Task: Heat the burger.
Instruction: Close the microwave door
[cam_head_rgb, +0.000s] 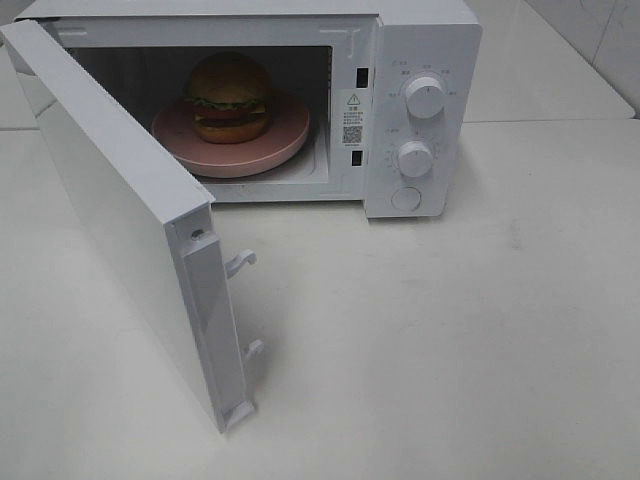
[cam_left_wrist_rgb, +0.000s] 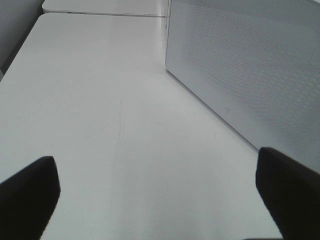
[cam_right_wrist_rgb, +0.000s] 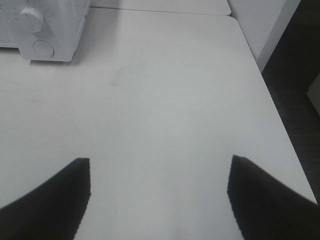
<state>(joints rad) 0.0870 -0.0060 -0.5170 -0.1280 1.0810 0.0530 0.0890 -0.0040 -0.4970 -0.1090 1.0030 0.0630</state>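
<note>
exterior high | burger (cam_head_rgb: 229, 95) on pink plate (cam_head_rgb: 291, 132) in microwave (cam_head_rgb: 430, 50) | door (cam_head_rgb: 110, 210) open

The left gripper (cam_left_wrist_rgb: 156, 157) has its jaws spread wide, holding nothing; the right gripper (cam_right_wrist_rgb: 159, 160) likewise gapes empty.

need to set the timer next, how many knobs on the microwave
2: the upper knob high on the control panel, the lower knob just beneath it. Below them sits a flat round button, not a knob.
</note>
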